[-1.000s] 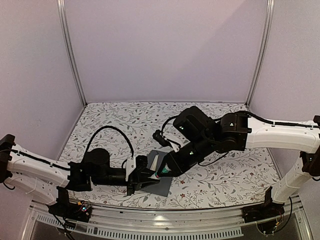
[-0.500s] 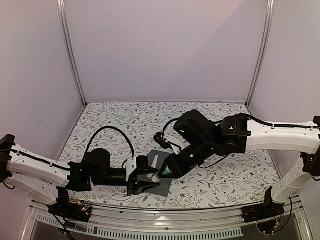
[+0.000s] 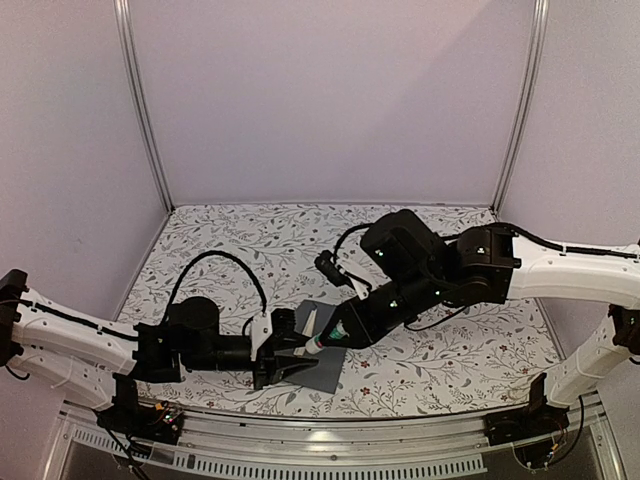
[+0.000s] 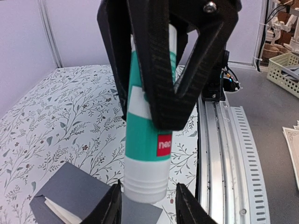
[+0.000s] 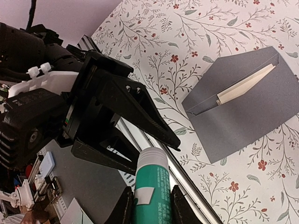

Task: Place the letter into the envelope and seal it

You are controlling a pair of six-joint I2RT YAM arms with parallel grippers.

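Note:
A dark grey envelope (image 5: 243, 112) lies on the floral cloth with its flap open, and the letter's pale edge (image 5: 246, 84) shows in its mouth. From above, the envelope (image 3: 325, 376) is partly covered by both grippers. My right gripper (image 5: 152, 192) is shut on a teal-white glue tube (image 5: 152, 179), which points its white cap down at the envelope (image 4: 70, 189). My left gripper (image 4: 148, 190) stands open, one finger on each side of the tube's cap (image 4: 145, 184), with small gaps on both sides. In the top view the left gripper (image 3: 302, 359) meets the right gripper (image 3: 335, 334) over the envelope.
A metal rail (image 4: 219, 140) runs along the table's near edge, right beside the envelope. A pale basket (image 4: 285, 70) stands off the table beyond the rail. White walls and frame posts (image 3: 140, 110) close the back and both sides.
My left gripper's fingers have spread apart around the tube's cap, then narrowed a little. The right arm has shifted slightly right, still holding the tube.

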